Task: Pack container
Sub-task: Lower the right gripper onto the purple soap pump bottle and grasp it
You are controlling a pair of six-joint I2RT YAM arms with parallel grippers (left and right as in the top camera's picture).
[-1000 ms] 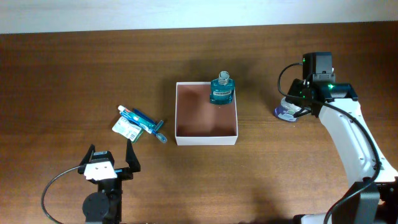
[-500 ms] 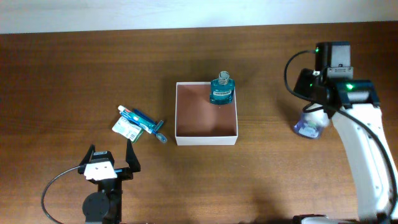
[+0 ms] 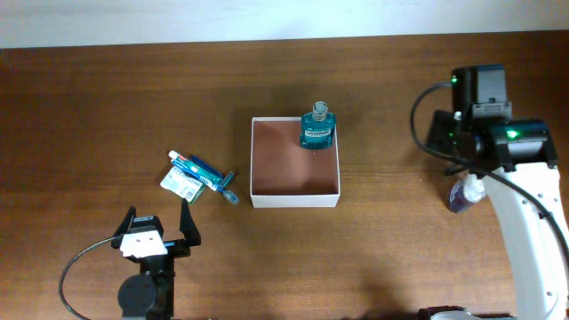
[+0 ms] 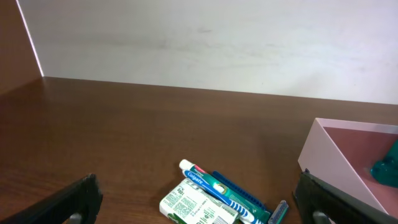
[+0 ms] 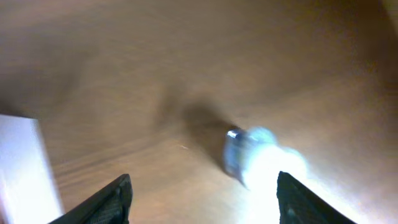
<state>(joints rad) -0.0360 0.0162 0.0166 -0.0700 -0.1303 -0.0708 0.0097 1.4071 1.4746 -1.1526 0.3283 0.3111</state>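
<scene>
Since a second ago my right arm has swung right and toward the near edge, and the clear pump bottle [image 3: 462, 194] has gone with it, further from the container [image 3: 295, 201]. My right gripper [image 5: 204, 200] is spread wide, with the blurred bottle ahead, unclamped. My left gripper [image 3: 160, 227] is also spread. The container sits mid-table, with the teal bottle [image 3: 316, 126] upright in its far right corner and the toothpaste [image 3: 185, 165] and toothbrush [image 3: 216, 181] to its left.
</scene>
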